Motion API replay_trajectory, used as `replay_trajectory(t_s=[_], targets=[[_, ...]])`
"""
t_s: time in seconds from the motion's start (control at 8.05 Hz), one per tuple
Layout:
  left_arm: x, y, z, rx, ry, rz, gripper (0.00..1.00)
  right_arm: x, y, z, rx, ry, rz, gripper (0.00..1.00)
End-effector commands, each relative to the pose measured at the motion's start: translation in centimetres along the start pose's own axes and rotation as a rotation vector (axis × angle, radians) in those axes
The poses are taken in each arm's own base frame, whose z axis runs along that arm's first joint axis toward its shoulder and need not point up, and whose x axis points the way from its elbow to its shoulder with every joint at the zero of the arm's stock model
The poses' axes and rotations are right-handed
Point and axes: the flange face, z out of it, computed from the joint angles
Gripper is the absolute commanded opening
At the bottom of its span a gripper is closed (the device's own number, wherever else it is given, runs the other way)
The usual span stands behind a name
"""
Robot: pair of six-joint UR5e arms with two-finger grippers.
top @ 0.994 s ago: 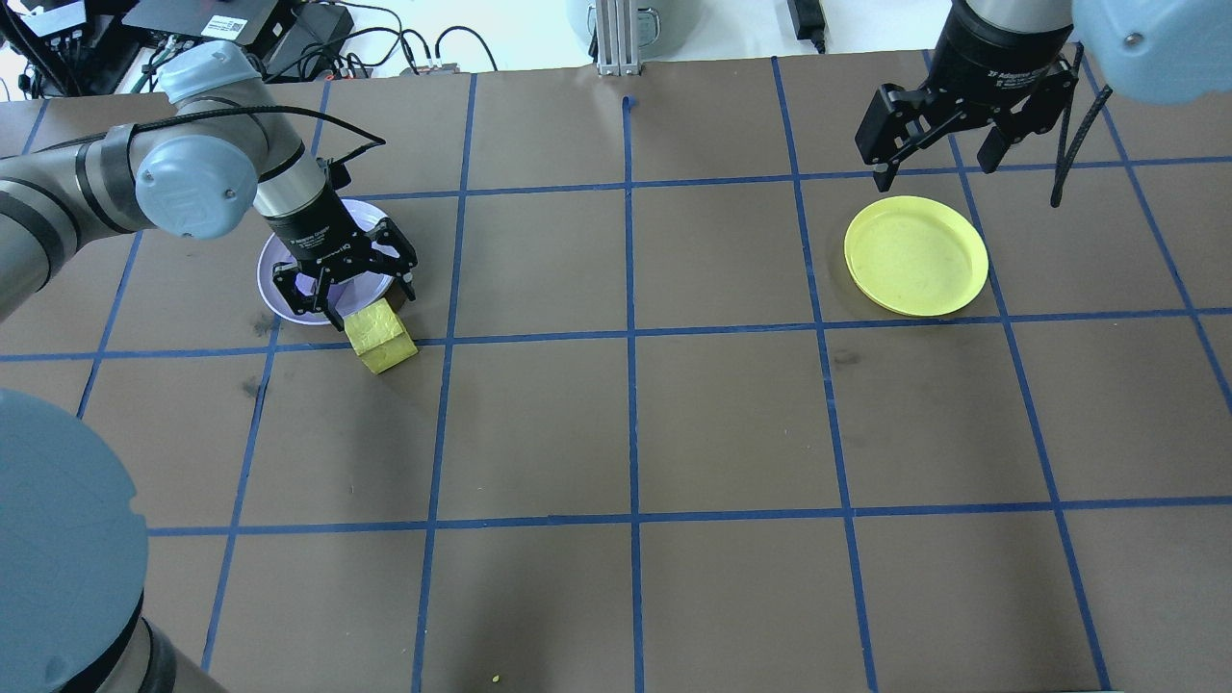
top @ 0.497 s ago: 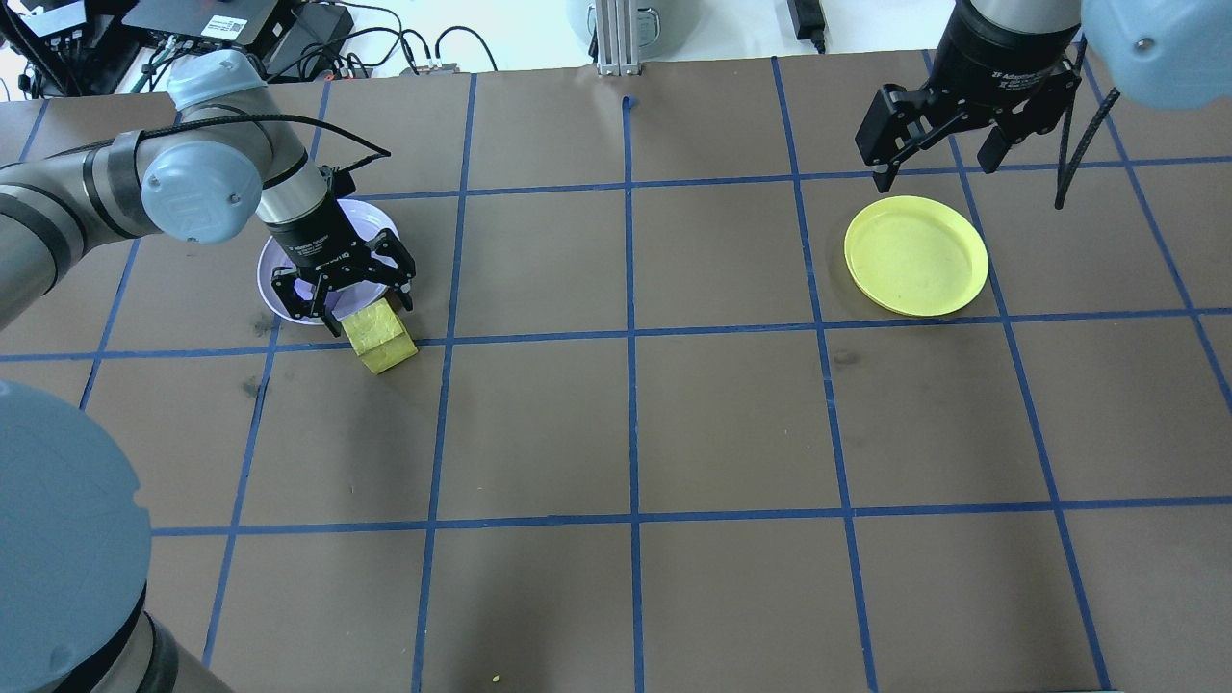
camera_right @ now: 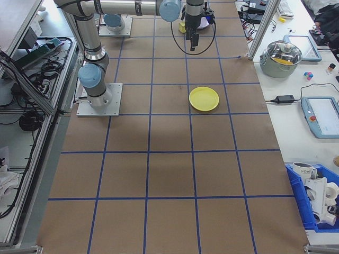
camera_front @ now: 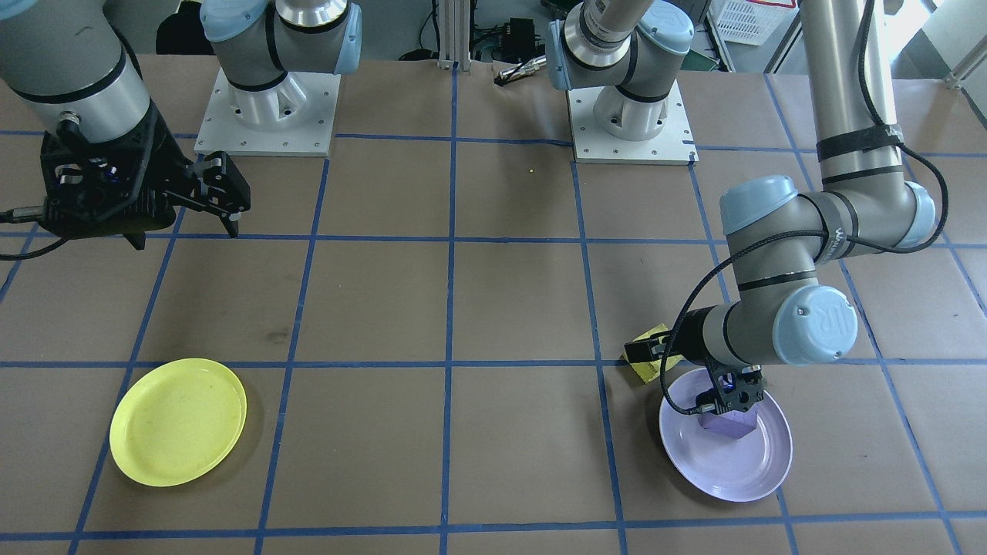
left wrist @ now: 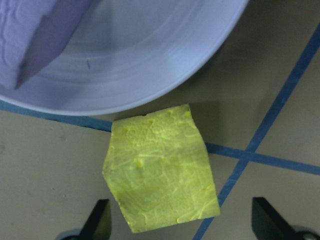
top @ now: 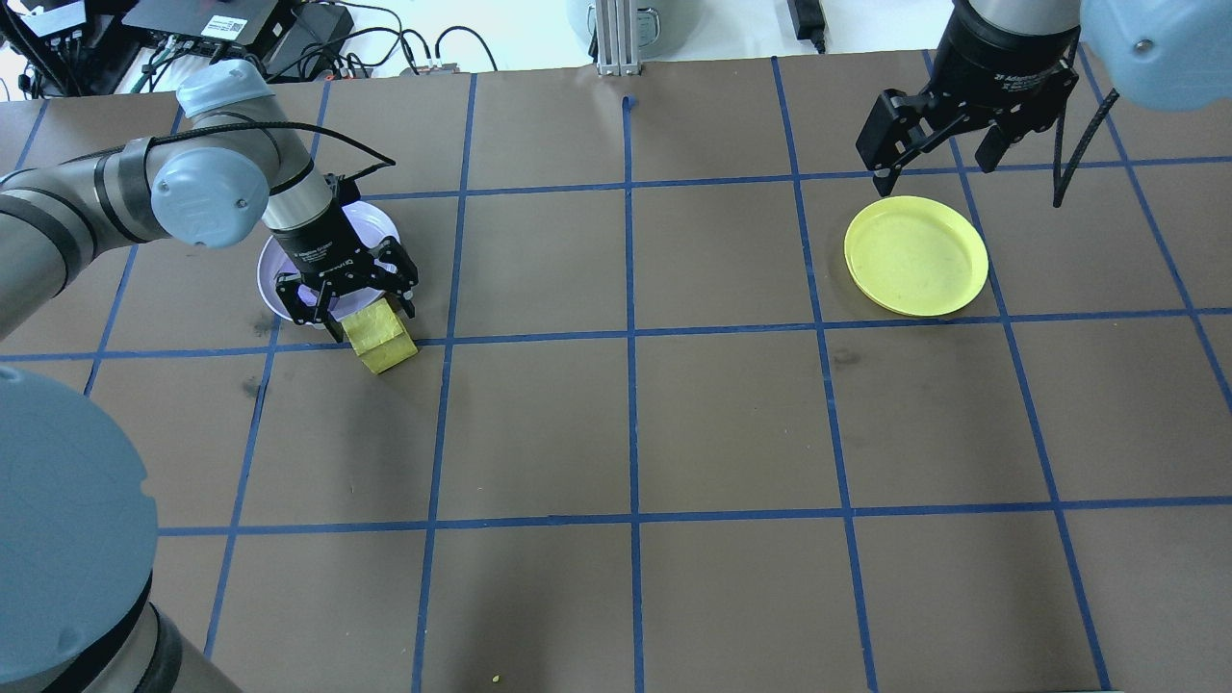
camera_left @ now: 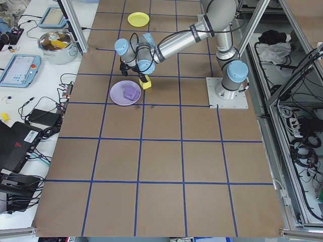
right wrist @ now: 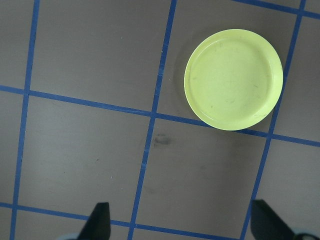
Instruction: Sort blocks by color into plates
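- Hovering low over the yellow block (top: 382, 337), left claw (top: 358, 306), fingers spread wide to either side of it, pinching nothing; no contact visible in the left wrist view.
- Sitting on the brown counter (top: 731, 414), yellow block, on a blue tape line, just beside the lavender plate (top: 279, 281) at its 5 o'clock in the overhead view, a thin strip of counter between them in the left wrist view.
- Lying inside the lavender plate, purple block (camera_front: 726, 424), toward the rim nearest the robot; mostly hidden under the left wrist in the overhead view, plain in the front and left side views.
- Reaching across from 9 o'clock of the overhead view, left arm (top: 115, 192), elbow bent, black cable looped along the forearm.
- Resting well apart at 3 o'clock from the lavender plate, yellow plate (top: 916, 255), nothing in it.
- Hanging above the counter at 12 o'clock of the yellow plate, right claw (top: 938, 125), fingers spread, holding nothing; yellow plate at the upper right of the right wrist view.
- Lying at 6 o'clock near the overhead view's bottom edge, a tiny yellow crumb (top: 496, 679).
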Motion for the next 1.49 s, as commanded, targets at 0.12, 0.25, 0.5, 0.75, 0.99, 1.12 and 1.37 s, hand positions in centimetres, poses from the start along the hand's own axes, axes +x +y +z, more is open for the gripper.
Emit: replay_trajectory(t_s=[0.12, 0.25, 0.5, 0.75, 0.99, 1.12, 1.37], targets=[[-0.1, -0.9, 1.7, -0.022, -0.002, 0.017, 1.00, 0.0, 0.2, 0.5, -0.011, -0.001, -0.004, 1.00], [-0.1, -1.0, 1.7, -0.011, -0.002, 0.018, 1.00, 0.0, 0.3, 0.6, -0.015, 0.001, -0.004, 1.00], [0.0, -1.6, 1.8, 0.025, 0.002, 0.076, 0.92, 0.0, 0.4, 0.6, -0.013, 0.000, -0.004, 1.00], [-0.1, -3.1, 3.1, 0.077, -0.005, 0.284, 0.19, 0.1, 0.3, 0.7, -0.014, 0.009, -0.028, 1.00], [0.0, -2.7, 2.6, 0.085, -0.009, 0.280, 0.04, 0.1, 0.3, 0.6, -0.013, 0.008, -0.041, 1.00], [0.0, -2.6, 2.2, 0.080, -0.009, 0.275, 0.00, 0.0, 0.3, 0.6, -0.011, -0.003, -0.041, 1.00], [2.7, 0.2, -0.1, 0.093, -0.001, 0.166, 0.00, 0.1, 0.3, 0.6, -0.013, 0.005, -0.041, 1.00]])
